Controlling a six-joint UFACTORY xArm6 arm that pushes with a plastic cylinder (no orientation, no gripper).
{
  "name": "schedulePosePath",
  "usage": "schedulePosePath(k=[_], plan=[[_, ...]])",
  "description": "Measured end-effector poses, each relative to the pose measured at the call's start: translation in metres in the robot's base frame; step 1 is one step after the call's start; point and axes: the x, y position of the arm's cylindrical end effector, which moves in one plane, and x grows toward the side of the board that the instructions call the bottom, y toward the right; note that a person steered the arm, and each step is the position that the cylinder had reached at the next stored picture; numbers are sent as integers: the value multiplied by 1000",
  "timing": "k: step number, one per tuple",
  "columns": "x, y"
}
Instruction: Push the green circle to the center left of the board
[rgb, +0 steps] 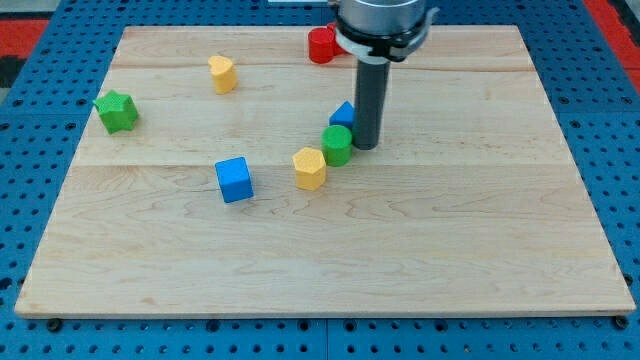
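The green circle (337, 144) stands near the middle of the wooden board (320, 260). My tip (366, 146) is down on the board right next to its right side, touching or nearly so. A yellow block (310, 168) sits against the circle's lower left. A blue block (344, 115) is just above the circle, partly hidden behind the rod.
A blue cube (234, 180) lies left of the yellow block. A green star-shaped block (117, 111) sits at the board's left. A yellow block (222, 74) is at the upper left. A red block (322, 45) is at the top edge, partly behind the arm.
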Motion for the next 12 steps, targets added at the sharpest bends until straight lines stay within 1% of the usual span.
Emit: schedulePosePath(k=[1,2,4,5,6,7,8,10,12], plan=[[8,-13],[17,-14],[12,-73],[10,-90],[-17,-85],[-25,-88],[-24,-112],[1,-160],[12,-202]])
